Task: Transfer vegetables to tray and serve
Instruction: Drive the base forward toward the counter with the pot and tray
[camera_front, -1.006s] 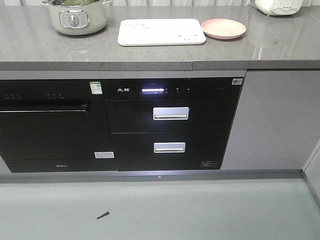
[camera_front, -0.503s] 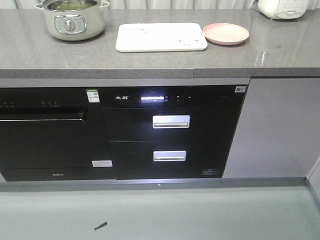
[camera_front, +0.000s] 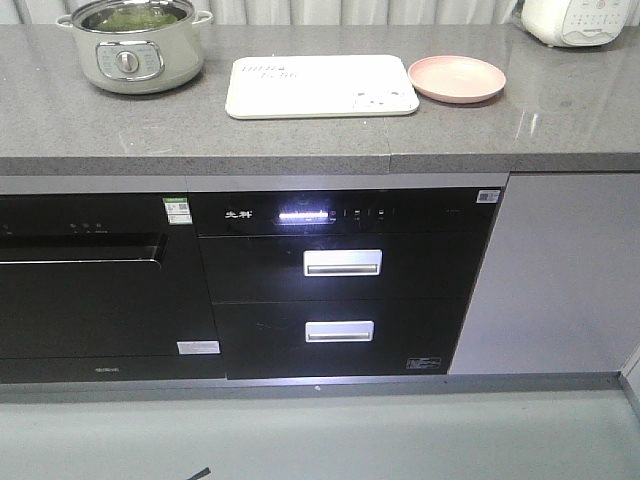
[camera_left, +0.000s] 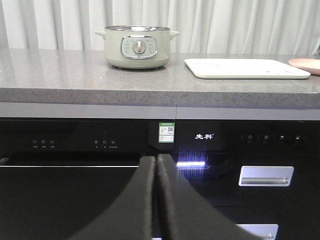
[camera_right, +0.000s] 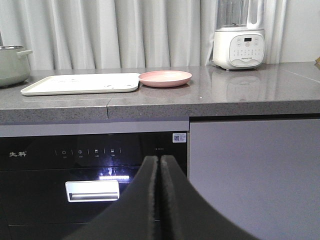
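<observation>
Jaws on both arms are clenched empty; vegetables (camera_front: 128, 17) are a green blur inside the pot (camera_front: 130, 62).

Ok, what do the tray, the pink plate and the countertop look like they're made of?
Tray: likely plastic, cream-white, smooth satin finish, rounded moulded corners. Pink plate: plastic or glazed ceramic, cannot tell which; even colour, soft sheen. Countertop: grey speckled stone or quartz composite, polished, showing faint reflections.
</observation>
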